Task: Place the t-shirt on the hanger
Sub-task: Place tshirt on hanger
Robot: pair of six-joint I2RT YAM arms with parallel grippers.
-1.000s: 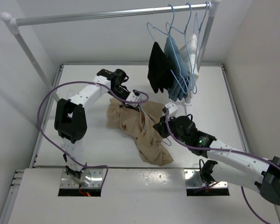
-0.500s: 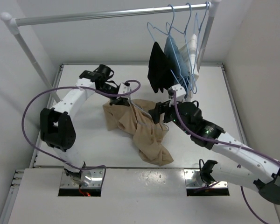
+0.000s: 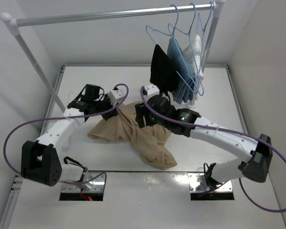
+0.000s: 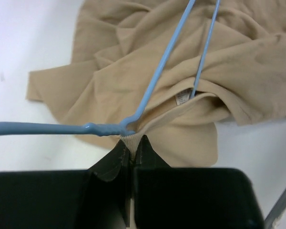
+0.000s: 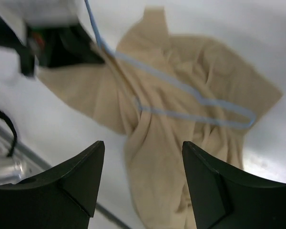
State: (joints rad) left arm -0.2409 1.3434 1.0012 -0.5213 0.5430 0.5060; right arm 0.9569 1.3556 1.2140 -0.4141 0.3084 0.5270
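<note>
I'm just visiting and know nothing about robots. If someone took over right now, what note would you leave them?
Left claw: shut, pinching the t-shirt at its collar.
Right claw: open, empty, above the shirt.
The t-shirt lies crumpled on the table. The hanger lies across it, with one wire dipping into the neck opening by the label.
Done: collar gripped, hanger at the neck.
To do: work the hanger fully inside so the shoulders sit on it.
</note>
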